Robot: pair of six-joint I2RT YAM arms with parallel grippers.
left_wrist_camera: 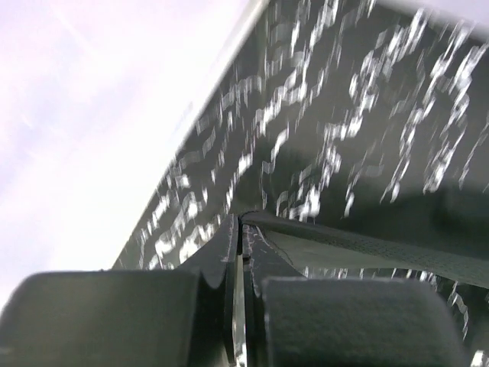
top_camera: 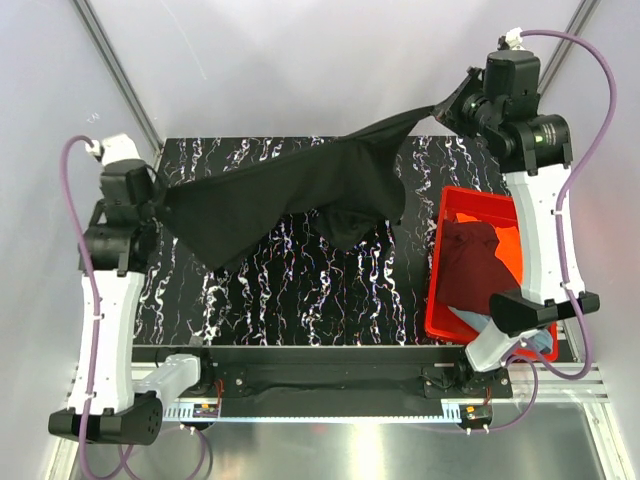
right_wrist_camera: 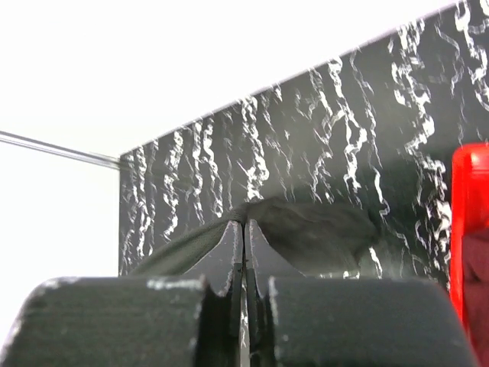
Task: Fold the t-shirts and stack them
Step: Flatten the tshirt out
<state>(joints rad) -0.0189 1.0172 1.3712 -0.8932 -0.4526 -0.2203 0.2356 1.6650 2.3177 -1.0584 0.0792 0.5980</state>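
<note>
Left tool [left_wrist_camera: 241, 229], right tool [right_wrist_camera: 244, 225]: tight on black t-shirt [top_camera: 290, 190]

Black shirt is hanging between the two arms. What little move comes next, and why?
Probably lower both arms together so the black shirt lies flat on the table. The left tool and right tool each pinch an edge, and it hangs bunched between them.

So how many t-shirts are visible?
4: black t-shirt stretched between left hand and right hand; maroon one, orange one, grey-blue one in the red bin. More may lie hidden underneath.
</note>
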